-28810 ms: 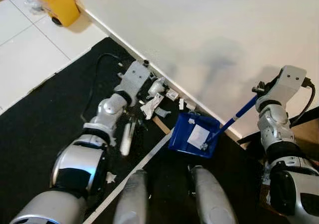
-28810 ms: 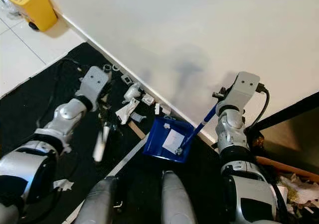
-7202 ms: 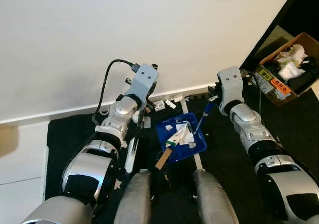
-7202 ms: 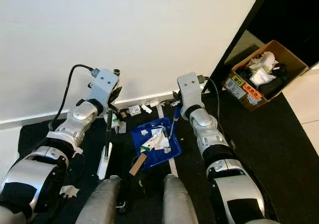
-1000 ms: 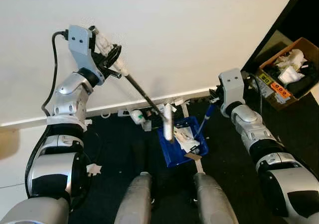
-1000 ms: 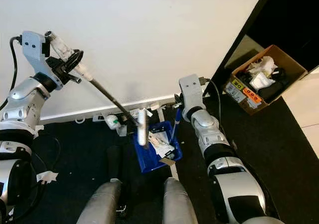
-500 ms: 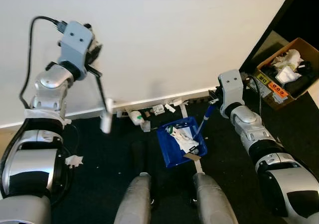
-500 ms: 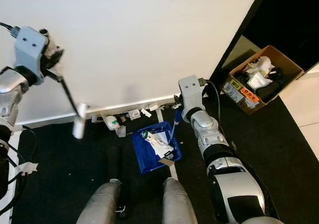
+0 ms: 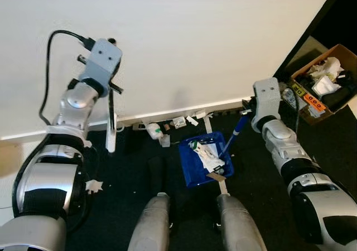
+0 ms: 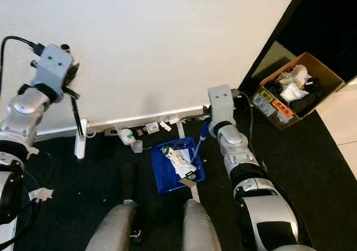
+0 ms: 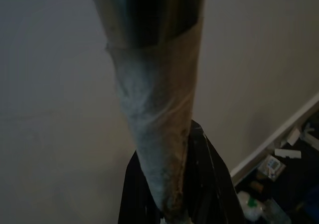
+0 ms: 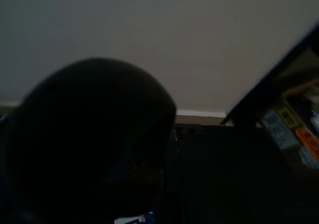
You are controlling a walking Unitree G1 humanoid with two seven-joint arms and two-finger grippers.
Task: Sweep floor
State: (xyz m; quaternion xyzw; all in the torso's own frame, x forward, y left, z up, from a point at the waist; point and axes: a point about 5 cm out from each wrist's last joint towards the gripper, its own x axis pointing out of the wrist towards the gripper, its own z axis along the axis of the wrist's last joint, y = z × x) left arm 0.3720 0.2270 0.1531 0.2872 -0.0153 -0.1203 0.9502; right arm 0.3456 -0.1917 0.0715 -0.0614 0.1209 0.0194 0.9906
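My left gripper (image 9: 111, 87) is raised by the white wall on the left and is shut on the thin black handle of a small brush (image 9: 110, 138), whose white head hangs straight down above the black mat. In the left wrist view the taped handle (image 11: 157, 149) runs between the black fingers (image 11: 212, 184). A blue dustpan (image 9: 192, 170) lies on the mat in front of my legs, holding paper scraps (image 9: 207, 156) and a brown card piece. Its blue handle (image 9: 233, 135) rises to my right gripper (image 9: 249, 110), which is shut on it.
A small white bottle (image 9: 153, 130) and several paper scraps (image 9: 179, 121) lie along the skirting board. A cardboard box (image 9: 322, 82) with crumpled waste stands at the far right by a dark panel. Pale floor (image 9: 6, 167) shows left of the black mat (image 9: 122, 189).
My left arm has swung the brush away from above the dustpan out to the left, where it now hangs straight down near the wall. The dustpan and right arm have also moved.
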